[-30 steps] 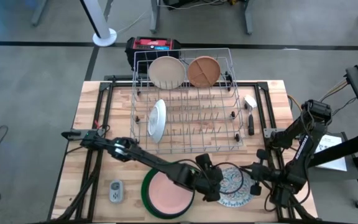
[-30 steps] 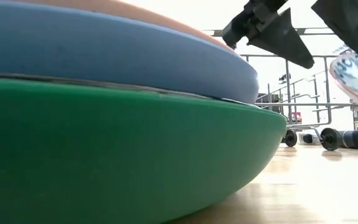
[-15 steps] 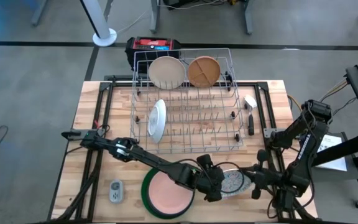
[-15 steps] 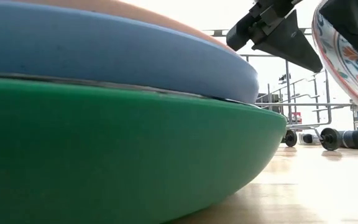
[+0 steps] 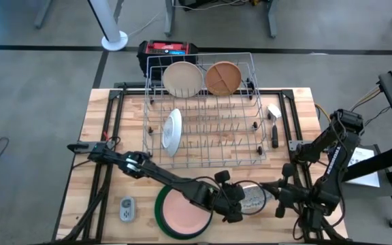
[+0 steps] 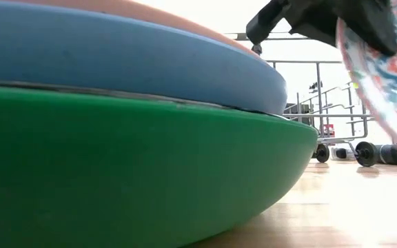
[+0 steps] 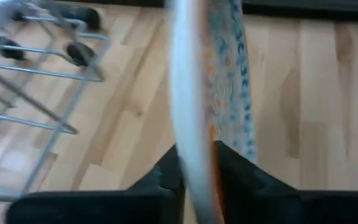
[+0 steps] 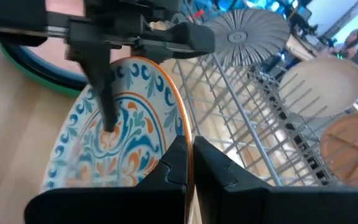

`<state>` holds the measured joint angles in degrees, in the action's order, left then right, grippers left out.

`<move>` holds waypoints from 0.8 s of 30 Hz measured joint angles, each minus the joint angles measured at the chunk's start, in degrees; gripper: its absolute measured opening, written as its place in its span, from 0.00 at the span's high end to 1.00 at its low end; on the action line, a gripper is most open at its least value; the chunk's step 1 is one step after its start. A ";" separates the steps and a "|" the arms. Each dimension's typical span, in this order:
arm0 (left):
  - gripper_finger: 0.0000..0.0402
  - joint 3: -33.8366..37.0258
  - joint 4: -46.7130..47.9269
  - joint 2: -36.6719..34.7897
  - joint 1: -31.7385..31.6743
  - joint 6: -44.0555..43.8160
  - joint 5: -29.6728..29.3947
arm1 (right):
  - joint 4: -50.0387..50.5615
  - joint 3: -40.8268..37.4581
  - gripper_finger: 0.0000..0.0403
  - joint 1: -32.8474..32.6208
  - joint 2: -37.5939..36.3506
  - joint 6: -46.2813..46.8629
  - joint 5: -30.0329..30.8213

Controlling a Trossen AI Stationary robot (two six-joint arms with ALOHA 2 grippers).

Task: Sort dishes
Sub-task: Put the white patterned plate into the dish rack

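A blue-and-orange patterned plate (image 5: 254,197) stands on edge near the table's front, between my two grippers. My left gripper (image 5: 235,203) is shut on its left side and my right gripper (image 5: 272,197) on its right side. To the left a pink plate (image 5: 184,212) lies on a blue plate (image 6: 116,62), which lies on a large green plate (image 5: 160,207). In the wire rack (image 5: 206,112) a cream plate (image 5: 182,78), a tan plate (image 5: 222,77) and a white plate (image 5: 172,131) stand on edge. My left gripper pinches the patterned plate's rim (image 7: 194,143) between its two fingers, one on the painted face (image 8: 107,106) and one on the back. It comes from the table's left, slanting down. The plate stands on edge in the hold. My right gripper pinches the opposite rim (image 8: 188,146) between its two fingers (image 8: 169,165), one on each face, coming from the table's right. The plate stands nearly upright, painted face toward the table's front; whether its lower edge clears the table I cannot tell.
A small grey gadget (image 5: 126,209) lies at the front left. A dark-handled utensil (image 5: 274,131) lies right of the rack. A red-and-black box (image 5: 167,51) sits behind the rack. Bare wood shows at the table's left.
The patterned plate has been tipped up from nearly flat onto its edge as my right gripper rolled and rose a little. My left gripper, open on either side of the plate before, has shut on its rim.
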<state>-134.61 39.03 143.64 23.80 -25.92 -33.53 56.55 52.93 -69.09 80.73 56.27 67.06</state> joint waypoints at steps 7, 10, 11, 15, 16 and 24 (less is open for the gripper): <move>0.92 0.00 0.62 -0.43 1.15 0.74 -5.33 | 0.15 1.46 1.00 0.05 -0.08 -0.17 0.55; 0.93 -0.26 1.27 -0.53 1.44 1.38 -6.32 | 0.41 3.08 0.98 0.12 -0.42 -0.22 -1.09; 0.93 -0.26 1.03 -0.64 1.56 1.40 -6.74 | 0.47 3.62 0.96 0.12 -0.66 -0.17 -1.22; 0.93 -0.37 1.22 -1.31 2.14 0.91 -8.13 | 0.02 5.75 0.89 0.21 -1.84 0.83 -1.50; 0.93 -0.37 1.30 -1.34 2.25 0.80 -8.59 | 0.06 6.16 0.87 0.21 -2.12 0.97 -1.58; 0.93 -0.26 2.00 -1.62 3.55 0.25 -8.99 | 0.29 10.96 0.74 0.16 -3.01 0.43 -1.43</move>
<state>-134.87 41.03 142.02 27.35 -25.67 -42.52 56.84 63.89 -68.93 77.72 56.70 65.63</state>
